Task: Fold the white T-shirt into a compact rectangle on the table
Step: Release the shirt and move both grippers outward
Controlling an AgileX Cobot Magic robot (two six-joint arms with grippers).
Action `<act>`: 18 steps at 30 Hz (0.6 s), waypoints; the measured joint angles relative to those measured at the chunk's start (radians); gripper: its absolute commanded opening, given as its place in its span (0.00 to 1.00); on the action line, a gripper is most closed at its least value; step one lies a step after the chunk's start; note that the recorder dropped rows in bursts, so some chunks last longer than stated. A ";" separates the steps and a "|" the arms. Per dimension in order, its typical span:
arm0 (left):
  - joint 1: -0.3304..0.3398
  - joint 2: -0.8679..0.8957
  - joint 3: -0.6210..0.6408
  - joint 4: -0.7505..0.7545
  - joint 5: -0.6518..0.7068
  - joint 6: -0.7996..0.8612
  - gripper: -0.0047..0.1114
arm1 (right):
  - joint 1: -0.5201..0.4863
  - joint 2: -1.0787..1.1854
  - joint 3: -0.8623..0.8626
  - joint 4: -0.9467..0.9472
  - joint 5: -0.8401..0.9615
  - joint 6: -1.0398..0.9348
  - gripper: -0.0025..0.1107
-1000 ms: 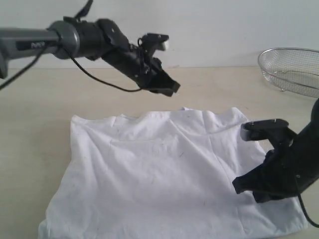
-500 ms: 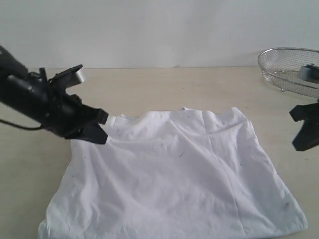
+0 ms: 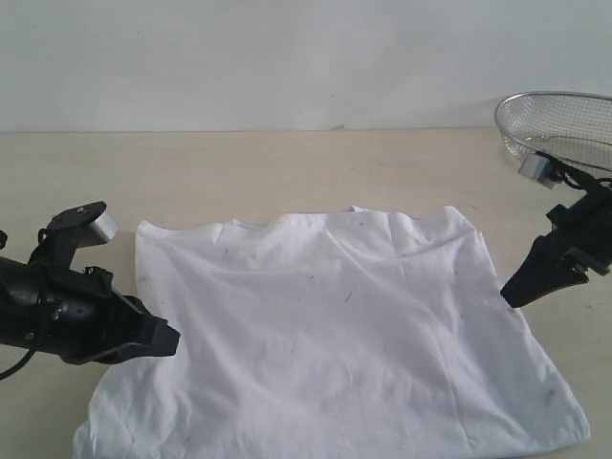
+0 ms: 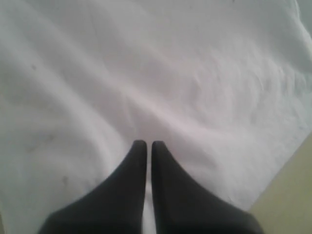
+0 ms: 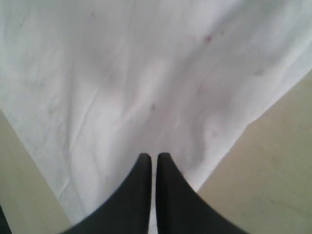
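A rumpled white cotton T-shirt (image 3: 335,325) lay lower centre; black left gripper (image 3: 168,340) and black right gripper (image 3: 510,297) flanked it, jaws together.

— What's the counter (image 3: 287,163) like?
— Wide, flat, pale beige, running back to a light wall.
— And lying on it?
— A white T-shirt (image 3: 325,325), spread out and wrinkled, toward the near edge. A wire basket (image 3: 564,129) sits at the far right, well apart from it
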 measured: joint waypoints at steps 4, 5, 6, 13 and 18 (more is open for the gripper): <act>0.009 0.000 0.002 -0.002 -0.002 0.013 0.08 | -0.015 0.008 -0.001 0.006 0.000 -0.018 0.02; 0.012 0.000 0.004 -0.002 -0.003 0.016 0.08 | -0.024 0.008 -0.002 0.008 0.000 -0.020 0.02; 0.019 0.000 0.004 -0.002 -0.005 0.016 0.08 | -0.036 0.008 -0.002 0.008 -0.006 -0.020 0.02; 0.023 0.000 0.004 -0.004 -0.016 0.016 0.08 | -0.126 0.008 -0.002 0.018 -0.053 0.063 0.28; 0.023 0.000 0.004 -0.004 -0.016 0.016 0.08 | -0.132 0.008 -0.002 0.033 -0.056 0.075 0.64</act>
